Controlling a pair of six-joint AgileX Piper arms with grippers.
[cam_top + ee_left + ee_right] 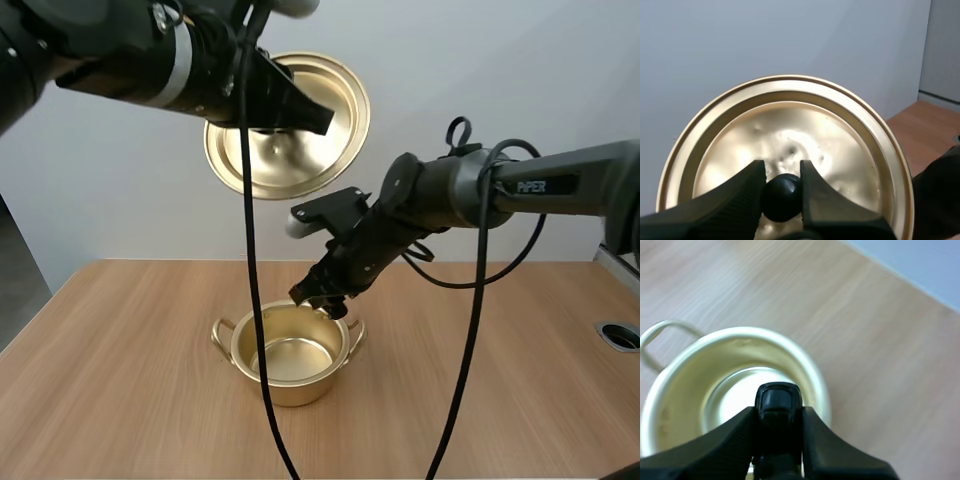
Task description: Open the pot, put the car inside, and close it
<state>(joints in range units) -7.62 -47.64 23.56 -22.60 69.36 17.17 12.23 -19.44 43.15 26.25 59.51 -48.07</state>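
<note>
Car (pixel 778 402) pinched in right tool (pixel 779 415) hangs over open pot (pixel 680 400).

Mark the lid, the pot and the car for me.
lid (pixel 805 132): left wrist view, on its dished gold face.
pot (pixel 310 385): high view, on its front outer wall.
car (pixel 778 402): right wrist view, on its dark body.

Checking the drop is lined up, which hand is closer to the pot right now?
Right. The right hand holds the black car just over the pot's rim; the left hand is high above it, gripping the lid by its knob.
</note>
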